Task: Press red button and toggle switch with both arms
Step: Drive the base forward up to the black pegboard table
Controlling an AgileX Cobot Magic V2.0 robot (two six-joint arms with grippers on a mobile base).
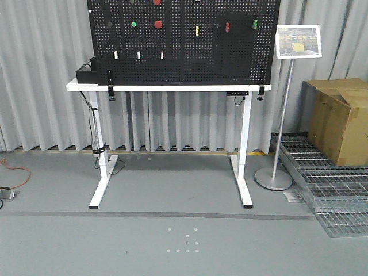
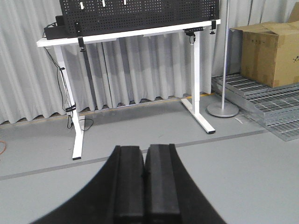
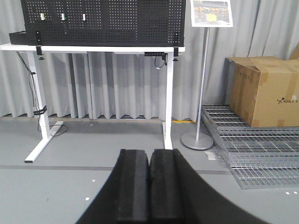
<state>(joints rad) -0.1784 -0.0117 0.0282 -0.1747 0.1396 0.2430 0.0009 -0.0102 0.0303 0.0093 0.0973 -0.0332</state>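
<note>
A black pegboard (image 1: pixel 184 63) stands on a white table (image 1: pixel 80 87), far from both arms. A large round red button (image 1: pixel 158 24) sits on the board next to a small green button (image 1: pixel 133 24); a second red button (image 1: pixel 156 2) is cut off by the top edge. Three white toggle switches (image 1: pixel 138 55) sit in a row lower left, and also show in the left wrist view (image 2: pixel 103 3) and the right wrist view (image 3: pixel 62 17). My left gripper (image 2: pixel 143 148) and right gripper (image 3: pixel 149 152) are shut and empty, low over the grey floor. Neither red button shows in the wrist views.
A sign on a metal pole with a round base (image 1: pixel 273 179) stands right of the table. A cardboard box (image 1: pixel 339 118) rests on metal grates (image 1: pixel 333 195) at the right. A black box (image 1: pixel 86 73) sits on the table's left end. An orange cable (image 1: pixel 14 172) lies at the left.
</note>
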